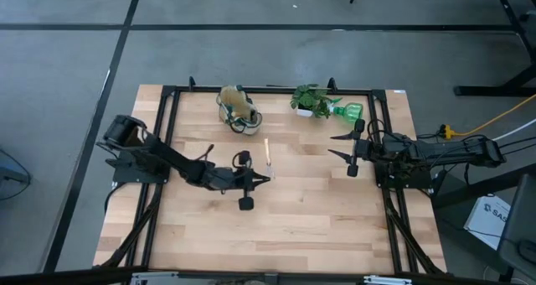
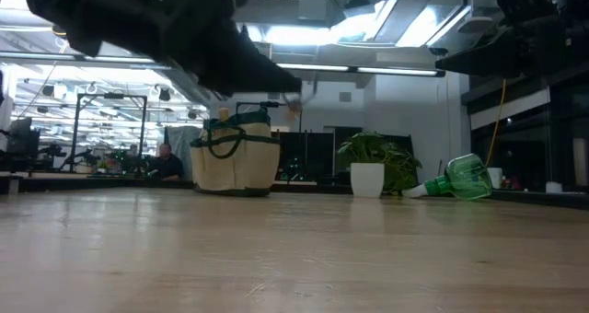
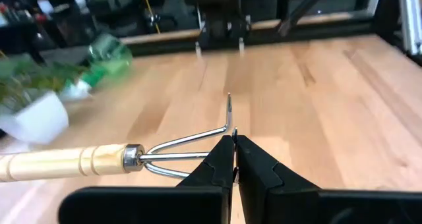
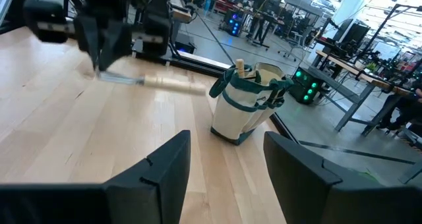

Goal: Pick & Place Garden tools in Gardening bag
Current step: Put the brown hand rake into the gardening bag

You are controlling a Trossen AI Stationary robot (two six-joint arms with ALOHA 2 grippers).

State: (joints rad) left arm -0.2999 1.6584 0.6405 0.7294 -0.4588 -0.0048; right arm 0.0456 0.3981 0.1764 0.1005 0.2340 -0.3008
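My left gripper (image 1: 268,179) is at the table's middle, shut on the hand fork (image 3: 132,159), which has a wooden handle (image 1: 267,151) and metal tines. The tan gardening bag (image 1: 239,109) with dark green trim stands at the far edge, and a wooden handle (image 4: 240,67) sticks up out of it. The bright green plastic tool (image 1: 347,111) lies on its side at the far right, next to the potted plant. My right gripper (image 1: 343,147) is open and empty at the right, with the bag (image 4: 247,105) ahead of it. My left gripper pinches the fork's metal tines (image 3: 221,133) at their bent tips, between its two fingertips (image 3: 224,155). The fingers come about level from the table's left and lie across the tines. The fork is lifted clear and lies level, its handle (image 3: 59,163) pointing toward the far edge.
A leafy plant in a white pot (image 1: 314,101) stands at the far edge between the bag and the green tool. A black frame rail (image 1: 276,90) runs along the table's far edge and sides. Bare wood (image 1: 276,226) lies in the near half.
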